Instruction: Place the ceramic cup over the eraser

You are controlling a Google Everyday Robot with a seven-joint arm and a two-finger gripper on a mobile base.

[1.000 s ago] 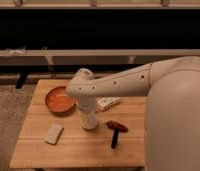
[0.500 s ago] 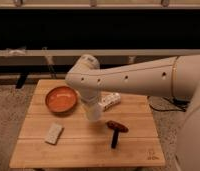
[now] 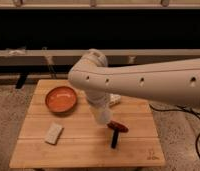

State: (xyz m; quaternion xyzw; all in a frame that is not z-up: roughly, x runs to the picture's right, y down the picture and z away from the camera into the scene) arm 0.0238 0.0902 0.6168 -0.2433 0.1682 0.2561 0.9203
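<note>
My off-white gripper hangs at the lower end of my arm, over the middle of the wooden table (image 3: pixel 83 150). My gripper (image 3: pixel 99 109) comes down from above and is shut, with no cup in it; the wrist hides most of it. The eraser (image 3: pixel 54 133), a pale flat block, lies on the table at the front left, well to the left of the gripper.
A shallow orange bowl (image 3: pixel 61 99) sits at the back left of the table. A tool with a red head and black handle (image 3: pixel 115 132) lies just right of the gripper. A small white object (image 3: pixel 114 100) lies behind the arm. The floor around is speckled.
The arm has swung and the gripper has moved a little to the right, closer to the red-headed tool. The eraser and bowl have not moved.
</note>
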